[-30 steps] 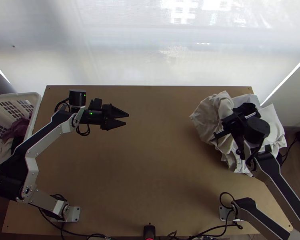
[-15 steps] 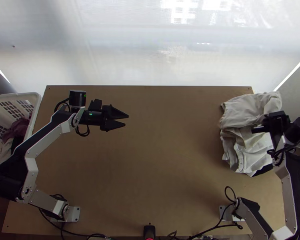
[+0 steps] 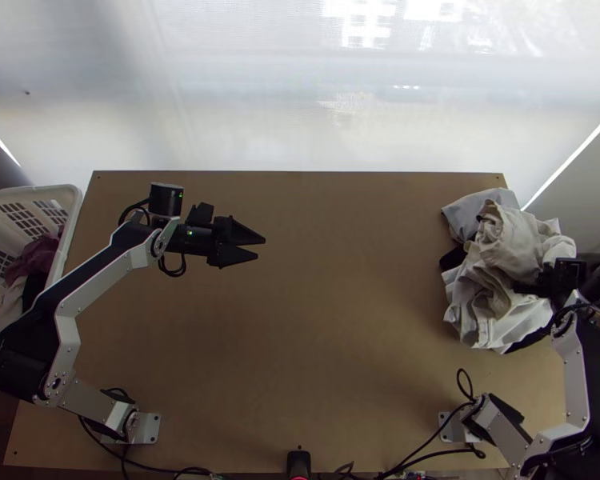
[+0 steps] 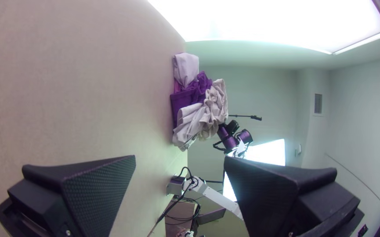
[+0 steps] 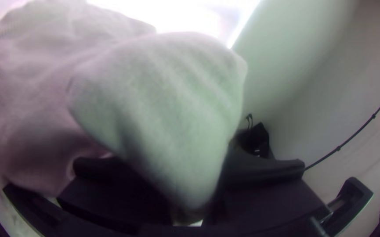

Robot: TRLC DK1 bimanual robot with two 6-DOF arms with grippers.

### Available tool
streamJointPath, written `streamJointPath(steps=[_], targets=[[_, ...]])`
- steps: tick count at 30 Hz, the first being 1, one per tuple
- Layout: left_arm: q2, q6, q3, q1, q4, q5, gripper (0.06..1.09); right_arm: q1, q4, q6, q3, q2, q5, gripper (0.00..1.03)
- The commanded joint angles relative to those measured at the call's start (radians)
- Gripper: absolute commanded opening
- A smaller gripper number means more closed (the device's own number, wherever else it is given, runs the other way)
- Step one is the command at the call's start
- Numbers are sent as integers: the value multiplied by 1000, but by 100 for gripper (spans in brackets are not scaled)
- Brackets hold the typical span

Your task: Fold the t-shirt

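A beige cloth (image 3: 512, 240) lies bunched on a pile at the table's far right. My right gripper (image 3: 530, 288) is at the pile's right side. In the right wrist view my right gripper (image 5: 190, 184) is shut on a fold of the beige cloth (image 5: 168, 101), which bulges up between its fingers. My left gripper (image 3: 262, 247) hangs over the table's left half with its tips apart and nothing between them. The left wrist view has the left gripper (image 4: 179, 160) open, with the beige cloth (image 4: 214, 107) on the pile farther off.
Under and beside the beige cloth are a grey cloth (image 3: 476, 212), a white cloth (image 3: 484, 316) and some black cloth. A white basket (image 3: 72, 210) with clothes stands left of the wooden table (image 3: 324, 320). Bare tabletop lies between the left gripper and the pile.
The right gripper has moved right from over the pile, drawing the beige cloth that way and bunching it; grey cloth at the back is more exposed. The left gripper has shifted slightly right.
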Motion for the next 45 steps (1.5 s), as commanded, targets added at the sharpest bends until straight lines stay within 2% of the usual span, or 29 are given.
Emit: streamJointPath(steps=[1,4,6,8,13,18,25,29,32,35,38,41,45], targets=[[-5,10,-5,-10,-9,-1,104,-72,30,17,-1,132,-3,19],[-12,33,-5,-10,-33,-1,104,-103,27,20,59,212,-3,55],[-20,44,-5,-9,-41,-1,104,-130,9,17,94,227,-3,74],[-25,60,-5,-3,-61,-1,104,-140,-50,11,123,207,-7,100],[-37,108,-7,8,-108,-1,104,-114,-163,0,137,-8,-40,99],[-52,113,-5,11,-116,-1,104,-109,-203,-4,186,-138,-37,99],[-74,122,-5,20,-128,-1,104,-244,-229,-70,217,-153,-39,99],[-89,131,-7,30,-145,-1,104,-250,-263,-64,214,-184,-66,99],[-101,148,-8,51,-174,-1,104,-147,-278,6,218,-198,-66,99],[-117,165,-13,71,-204,-1,104,-40,-226,62,195,-179,-59,99],[-133,226,-20,74,-240,-57,104,118,-111,86,149,-115,70,99],[-146,314,-22,60,-306,-128,104,183,-53,128,108,8,78,99],[-172,364,-33,68,-352,-177,104,216,-1,141,63,155,76,99]])
